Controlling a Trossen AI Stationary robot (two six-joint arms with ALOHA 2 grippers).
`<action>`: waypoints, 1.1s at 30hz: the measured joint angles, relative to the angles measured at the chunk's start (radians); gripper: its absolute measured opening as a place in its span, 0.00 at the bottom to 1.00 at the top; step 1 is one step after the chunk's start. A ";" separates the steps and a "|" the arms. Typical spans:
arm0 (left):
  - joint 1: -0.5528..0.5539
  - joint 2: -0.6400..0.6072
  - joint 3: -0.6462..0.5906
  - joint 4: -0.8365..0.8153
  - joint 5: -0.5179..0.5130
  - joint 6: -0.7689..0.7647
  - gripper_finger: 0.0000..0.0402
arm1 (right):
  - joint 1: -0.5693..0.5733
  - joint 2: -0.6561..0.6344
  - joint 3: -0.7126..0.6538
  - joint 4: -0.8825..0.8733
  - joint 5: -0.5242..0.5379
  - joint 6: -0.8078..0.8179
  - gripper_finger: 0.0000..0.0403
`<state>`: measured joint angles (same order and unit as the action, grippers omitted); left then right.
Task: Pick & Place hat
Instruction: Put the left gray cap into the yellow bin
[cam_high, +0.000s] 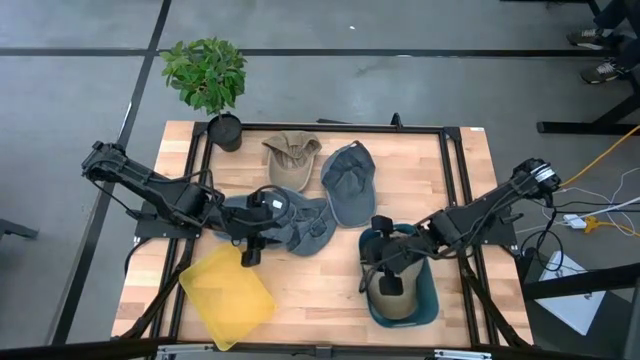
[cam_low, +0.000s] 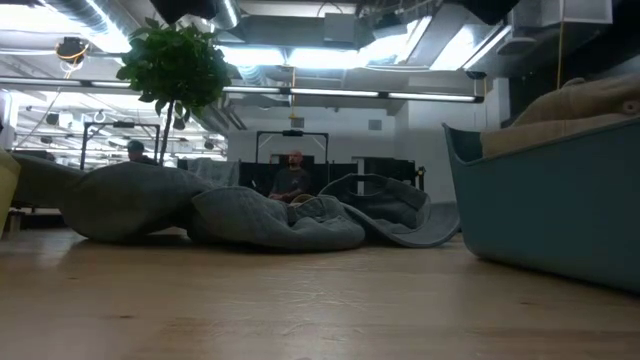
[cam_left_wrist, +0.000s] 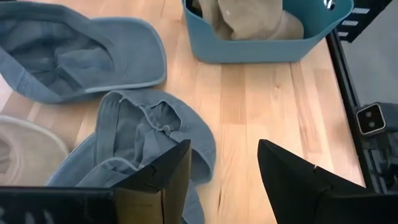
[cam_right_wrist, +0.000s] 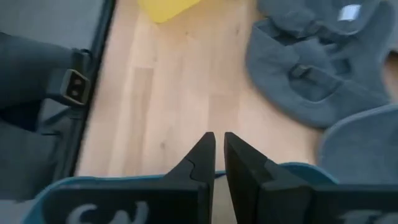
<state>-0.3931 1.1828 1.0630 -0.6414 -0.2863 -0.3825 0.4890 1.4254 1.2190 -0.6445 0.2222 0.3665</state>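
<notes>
My right tool (cam_right_wrist: 219, 155) hangs over the teal bin (cam_high: 428, 300), fingers nearly closed, gripping nothing. A tan hat (cam_high: 395, 296) lies inside that bin. My left tool (cam_left_wrist: 224, 171) stands open over the crumpled grey hat (cam_high: 300, 225), well left of the bin.

Light wood desk (cam_high: 320, 290) with black frame rails. On it: potted plant (cam_high: 208, 80) at the far left corner, tan hat (cam_high: 291, 158), blue-grey cap (cam_high: 348, 182) just beside it, crumpled grey hats (cam_high: 300, 222) mid-desk, yellow tray (cam_high: 227, 296) near left, teal bin (cam_high: 425, 300) near right with a tan hat inside.
</notes>
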 joint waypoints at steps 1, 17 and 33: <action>0.000 0.000 0.000 -0.004 0.000 0.000 0.45 | -0.008 0.000 0.000 0.004 -0.025 0.003 0.09; 0.000 0.009 0.000 -0.019 -0.002 0.009 0.45 | -0.081 0.000 0.000 0.005 -0.114 0.022 0.59; -0.066 0.295 0.000 -0.210 0.008 -0.050 0.45 | -0.079 0.008 0.000 0.005 -0.057 0.018 0.62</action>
<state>-0.4595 1.4782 1.0626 -0.8518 -0.2785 -0.4322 0.4099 1.4332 1.2190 -0.6390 0.1654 0.3849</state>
